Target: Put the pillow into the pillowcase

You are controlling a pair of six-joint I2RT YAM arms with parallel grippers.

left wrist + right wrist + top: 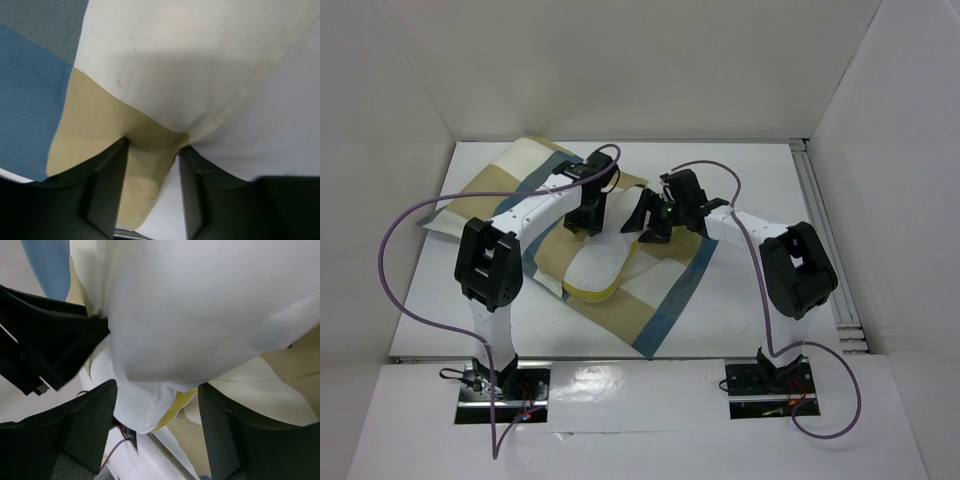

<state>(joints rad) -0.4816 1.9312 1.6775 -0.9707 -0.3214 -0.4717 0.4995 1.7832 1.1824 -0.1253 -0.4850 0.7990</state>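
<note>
The pillow (595, 262) lies mid-worktop. Its rounded white end, with the yellow band (588, 292), bulges out of the pillowcase (665, 300) toward the near edge. The rest seems to run up and to the far left inside the padded-looking part of the case, so I judge its long axis to be that diagonal, and the way in to be where the white end pokes out.

The exposed end sits between the two grippers. The right gripper (655, 225) is just right of it. In the wrist view its jaws stand wide with the pillow's corner filling the gap, but I cannot tell whether they actually grip it.

The left gripper (585, 218) is just beyond the bulge, on the case. Its jaws straddle a tan fold of cloth. A slit of light shows beside one finger (200, 190), so they look apart, not clamped.

The flat, unfilled part of the case trails toward the near right. The left arm crosses above the filled part, and purple cables (410, 220) loop beside both arms. The white worktop (760, 310) is walled on three sides.
</note>
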